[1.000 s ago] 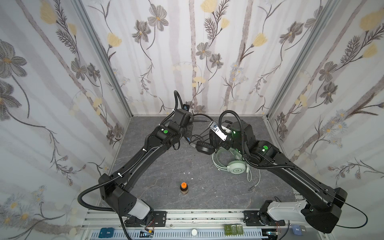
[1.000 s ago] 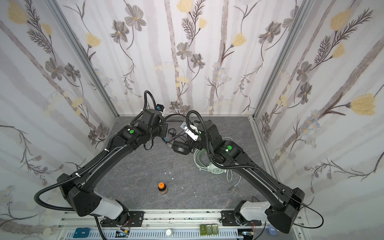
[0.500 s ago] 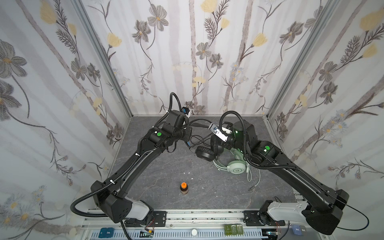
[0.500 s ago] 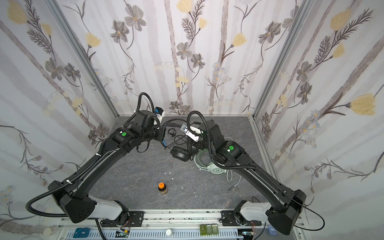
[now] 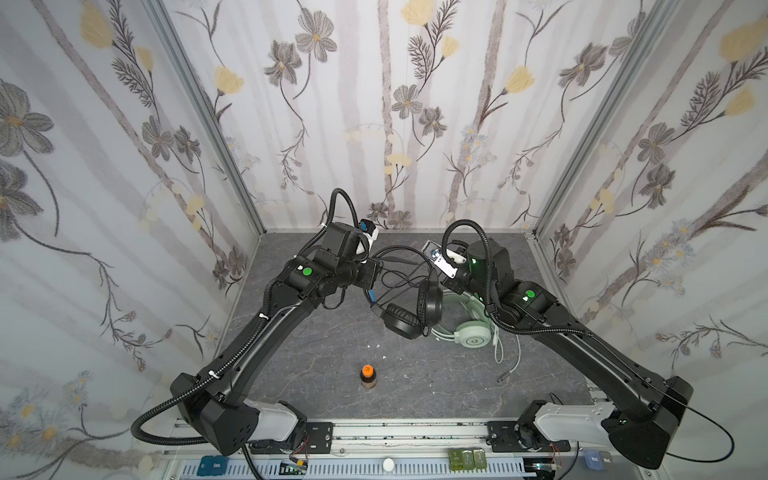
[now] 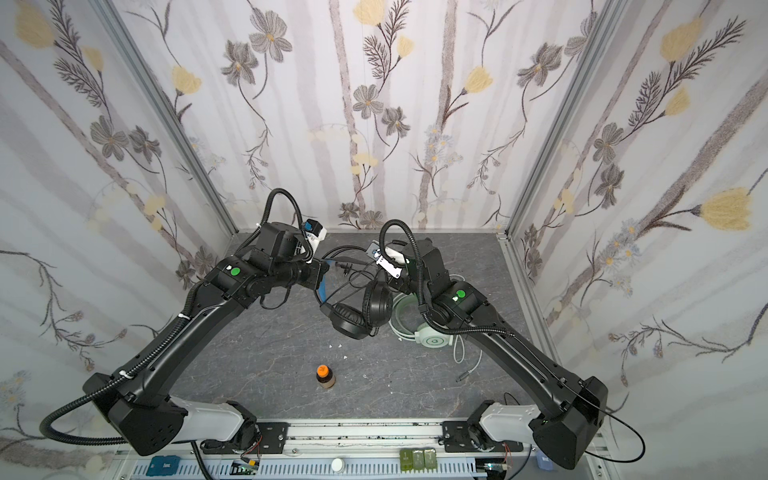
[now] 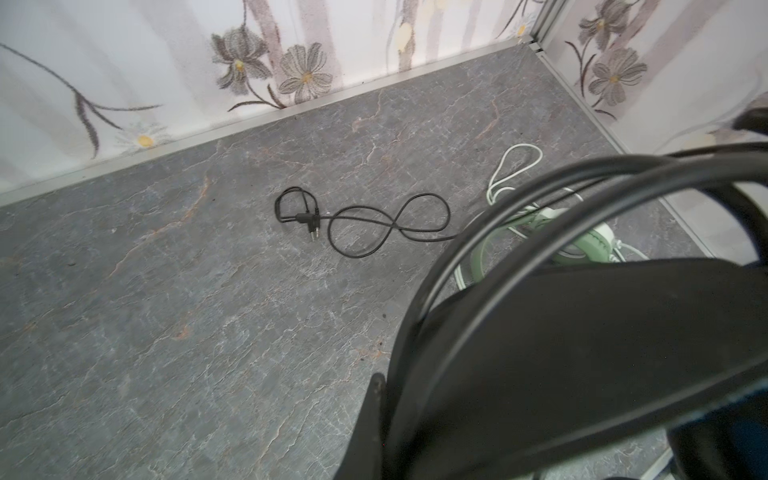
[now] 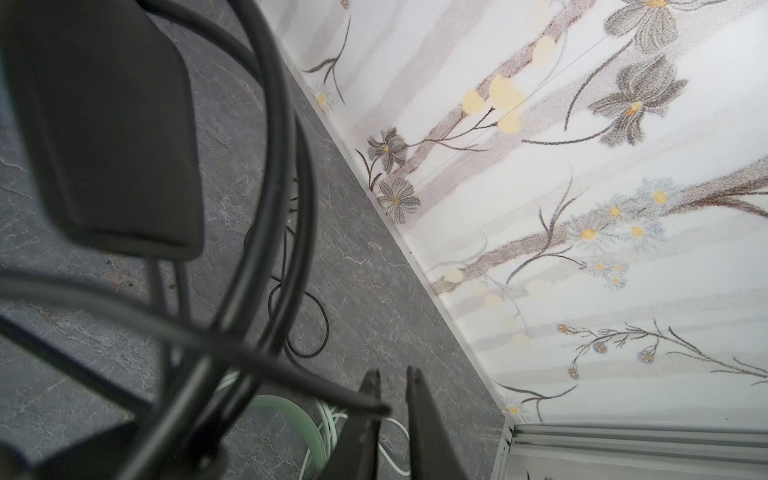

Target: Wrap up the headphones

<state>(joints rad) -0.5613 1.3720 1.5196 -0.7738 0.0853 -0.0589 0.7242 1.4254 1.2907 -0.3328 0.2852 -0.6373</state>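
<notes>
My left gripper (image 5: 371, 277) is shut on the blue-lined headband of the black headphones (image 5: 402, 321), which hang from it with the ear cups low over the floor in both top views (image 6: 352, 321). In the left wrist view that headband (image 7: 582, 353) fills the near side beside one finger (image 7: 375, 415). The black cable (image 7: 374, 226) loops around the headset and trails on the floor. My right gripper (image 8: 392, 374) has its jaws a narrow gap apart, and a strand of black cable (image 8: 316, 386) lies across one finger. Under the right arm lie the mint green headphones (image 5: 473, 338).
A small orange-capped bottle (image 5: 368, 376) stands at the front middle of the grey slate floor (image 5: 316, 353). The mint headset's white-green cable (image 5: 513, 361) trails toward the front right. Floral walls close in the back and both sides.
The left gripper has drawn back to the left with the black headphones, whose ear cups have swung lower. The right jaws, shut before, have parted slightly.
</notes>
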